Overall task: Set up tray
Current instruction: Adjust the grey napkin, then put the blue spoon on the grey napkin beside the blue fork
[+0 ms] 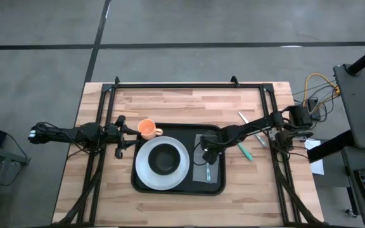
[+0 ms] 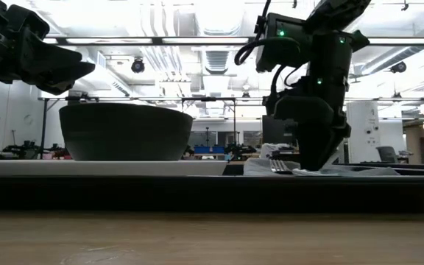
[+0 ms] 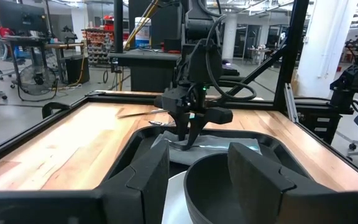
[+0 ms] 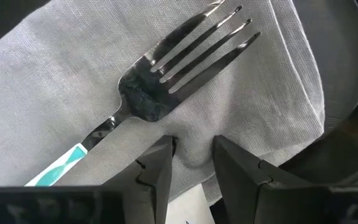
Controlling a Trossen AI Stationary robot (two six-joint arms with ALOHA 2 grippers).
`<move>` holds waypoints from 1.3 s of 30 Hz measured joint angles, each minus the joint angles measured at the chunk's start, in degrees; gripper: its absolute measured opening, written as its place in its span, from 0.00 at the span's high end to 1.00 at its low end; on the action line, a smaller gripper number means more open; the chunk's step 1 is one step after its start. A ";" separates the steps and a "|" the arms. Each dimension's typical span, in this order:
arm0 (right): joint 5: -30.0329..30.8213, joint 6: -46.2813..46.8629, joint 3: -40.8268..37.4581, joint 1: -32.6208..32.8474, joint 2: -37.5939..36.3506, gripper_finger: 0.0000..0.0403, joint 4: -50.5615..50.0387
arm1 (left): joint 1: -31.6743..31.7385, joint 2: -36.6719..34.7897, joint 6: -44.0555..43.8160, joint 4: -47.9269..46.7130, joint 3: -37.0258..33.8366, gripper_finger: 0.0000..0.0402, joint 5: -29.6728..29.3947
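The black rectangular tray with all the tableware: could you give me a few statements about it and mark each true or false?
1. A dark bowl sits on the white round plate. True.
2. The orange cup stands inside the black rectangular tray. False: it is on the wooden table at the tray's corner.
3. A fork lies on the grey napkin. True.
4. The right gripper holds a spoon. False: its fingers rest at the napkin.
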 joint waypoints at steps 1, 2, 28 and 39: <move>0.09 0.02 0.00 0.00 0.00 0.74 0.02 | 0.00 -0.02 0.00 0.00 0.00 0.64 0.00; 0.17 0.04 0.00 0.00 0.00 0.74 0.02 | 0.01 0.00 0.01 -0.02 0.00 0.64 0.00; 0.41 4.55 7.93 0.00 -4.57 0.65 -17.14 | 0.02 0.00 0.01 -0.02 0.00 0.64 0.00; 0.41 9.22 -0.06 0.00 -13.53 0.56 -17.07 | 0.00 0.00 0.01 -0.02 0.00 0.64 0.00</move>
